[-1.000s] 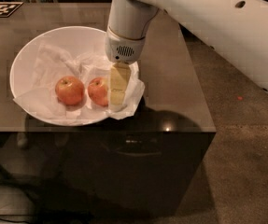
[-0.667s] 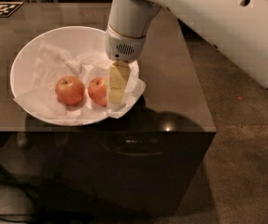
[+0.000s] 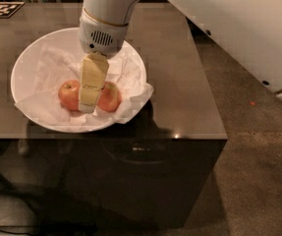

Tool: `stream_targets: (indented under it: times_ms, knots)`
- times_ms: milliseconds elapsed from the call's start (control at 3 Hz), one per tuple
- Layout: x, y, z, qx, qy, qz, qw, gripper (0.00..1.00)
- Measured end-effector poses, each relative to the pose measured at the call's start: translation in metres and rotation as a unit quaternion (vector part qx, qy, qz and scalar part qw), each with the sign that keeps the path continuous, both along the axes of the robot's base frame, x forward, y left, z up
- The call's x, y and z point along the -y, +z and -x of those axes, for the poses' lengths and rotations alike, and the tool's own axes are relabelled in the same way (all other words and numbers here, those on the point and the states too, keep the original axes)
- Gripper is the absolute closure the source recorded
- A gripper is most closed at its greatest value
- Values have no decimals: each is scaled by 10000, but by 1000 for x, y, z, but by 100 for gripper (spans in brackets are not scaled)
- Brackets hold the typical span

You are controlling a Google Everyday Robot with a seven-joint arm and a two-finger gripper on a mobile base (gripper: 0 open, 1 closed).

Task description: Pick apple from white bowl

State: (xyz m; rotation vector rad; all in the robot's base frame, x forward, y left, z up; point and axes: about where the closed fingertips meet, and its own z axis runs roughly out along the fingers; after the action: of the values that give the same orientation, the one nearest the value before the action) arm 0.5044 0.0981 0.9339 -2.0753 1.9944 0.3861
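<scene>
Your gripper (image 3: 89, 104) hangs above the white bowl (image 3: 27, 65), over the gap between two fruits, and you cannot tell whether it is spread or pinching. The apple (image 3: 112, 98) you want lies below it to one side, near the counter's (image 3: 180, 82) front edge, on crumpled paper (image 3: 47, 65). The other apple (image 3: 68, 95) sits on the opposite side. Expect it to be firm, fairly light, smooth and ready to roll, so grip across its widest middle.

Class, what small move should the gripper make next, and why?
Probably ease the gripper sideways onto the apple: it hangs above the white bowl, over the gap between that apple and the other apple, centred on neither.
</scene>
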Motion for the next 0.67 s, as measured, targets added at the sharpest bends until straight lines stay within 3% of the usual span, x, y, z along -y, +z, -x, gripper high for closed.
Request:
stream_targets:
  times_ms: [667]
  knots:
    - [0,0,0,0,0,0,10000,4]
